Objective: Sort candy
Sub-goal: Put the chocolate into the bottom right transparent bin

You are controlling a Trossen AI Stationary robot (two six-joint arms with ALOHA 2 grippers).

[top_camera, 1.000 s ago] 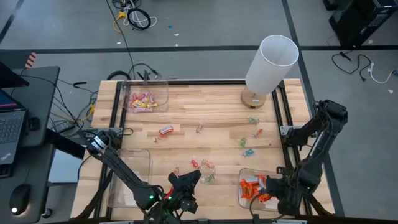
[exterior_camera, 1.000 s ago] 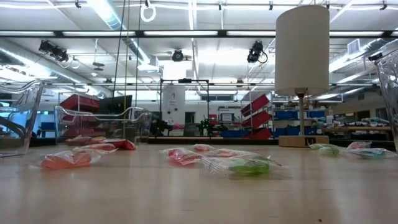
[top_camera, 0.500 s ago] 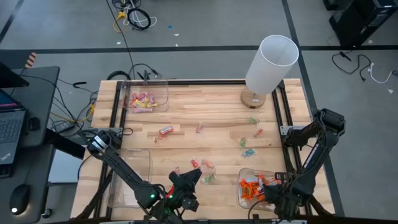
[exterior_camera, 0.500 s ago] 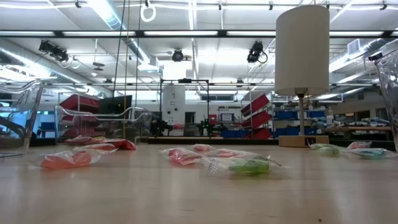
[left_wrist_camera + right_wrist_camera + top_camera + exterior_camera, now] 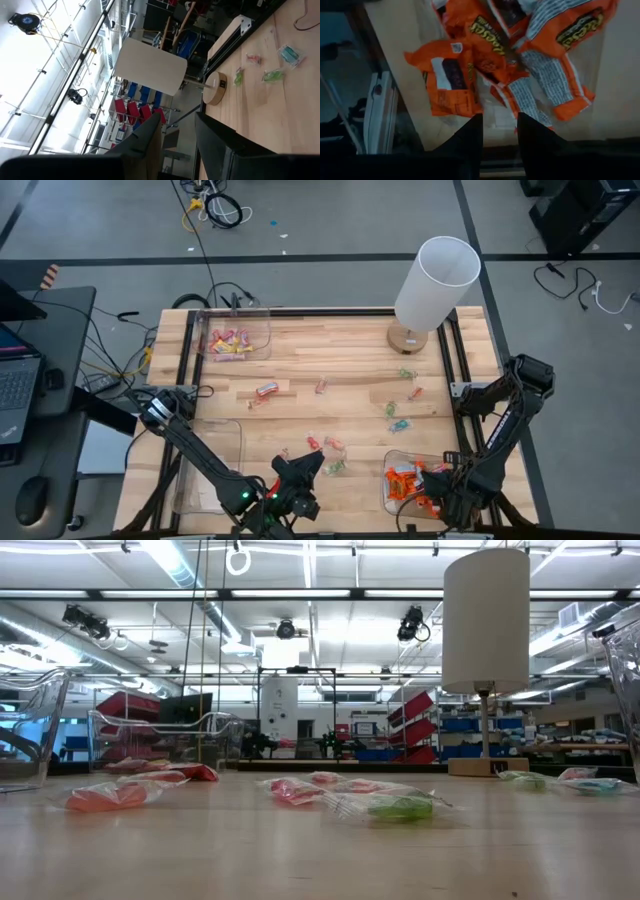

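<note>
Several loose candies (image 5: 335,445) lie scattered on the wooden table (image 5: 340,350); the low view shows them (image 5: 390,806) flat on the top. Orange candies (image 5: 485,60) lie piled in a clear bin (image 5: 392,463) at the near right. My right gripper (image 5: 499,120) points down over that pile, open, with nothing between its fingers; in the high view it (image 5: 432,485) stands at the bin. Pink and yellow candies (image 5: 230,342) fill a bin at the far left. My left gripper (image 5: 178,120) hangs level and open near the front edge (image 5: 312,463), above the table.
A white lamp (image 5: 435,275) on a round wooden base (image 5: 407,338) stands at the far right. A clear bin (image 5: 210,465) with nothing in it sits at the near left. Black rails (image 5: 185,360) run along the table's sides. Bare wood lies in the middle far part.
My right gripper has sunk a little over the bin of orange candy, its arm bending lower. The left arm and the loose candies have kept still.
</note>
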